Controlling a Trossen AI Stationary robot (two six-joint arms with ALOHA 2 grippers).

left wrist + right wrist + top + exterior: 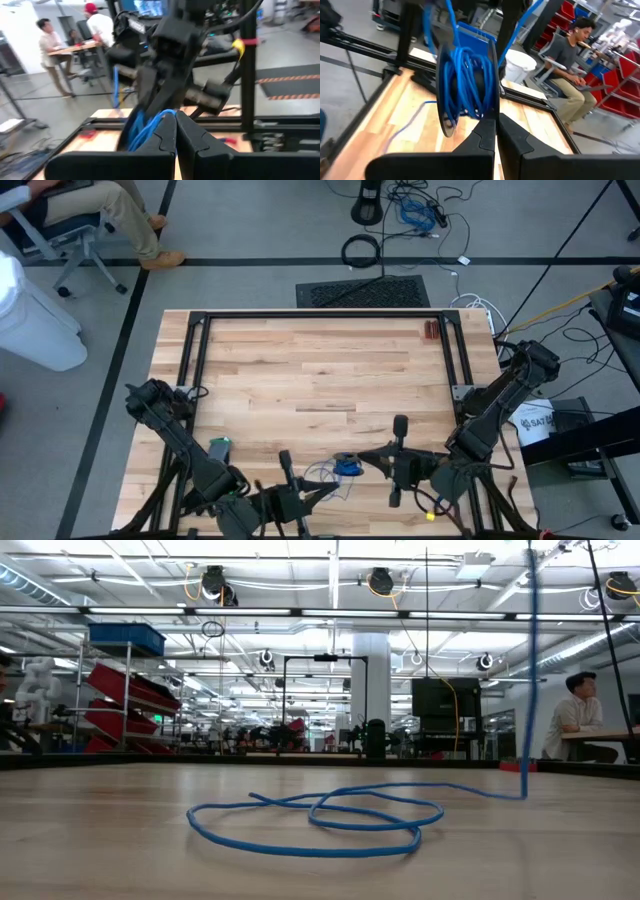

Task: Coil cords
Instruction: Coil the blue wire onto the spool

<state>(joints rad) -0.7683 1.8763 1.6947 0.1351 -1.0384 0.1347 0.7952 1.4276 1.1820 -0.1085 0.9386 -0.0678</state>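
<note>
The cords are one thin blue wire. Part of it is wound into a small bundle (347, 466) (465, 82) held up above the table's near edge between my two grippers. The slack part lies in loose loops (320, 815) (318, 477) on the wood, and one strand (528, 670) rises from them out of the low view. My left gripper (175, 127) is shut and points level at the bundle from the table's left. My right gripper (495, 125) is shut and comes at it from the right. The low view shows neither gripper. My left gripper, coming level from the table's left, has several blue strands (150, 125) running off beside its shut fingertips. The fingers themselves hide whether the strands lie between them or over them. The strands hang clear of the table. My right gripper meets the bundle's lower edge (479, 114) with its shut fingertips, level from the table's right. The bundle stands upright above the fingertips, lifted clear of the table. The pinch itself is hidden by the fingers.
A black frame (320, 315) runs along the table's far, left and right sides. Red-handled pliers (431, 330) lie at the far right corner. A person (570, 60) sits beyond the table next to a white bin (520, 65). Other people (50, 50) are in the room.
</note>
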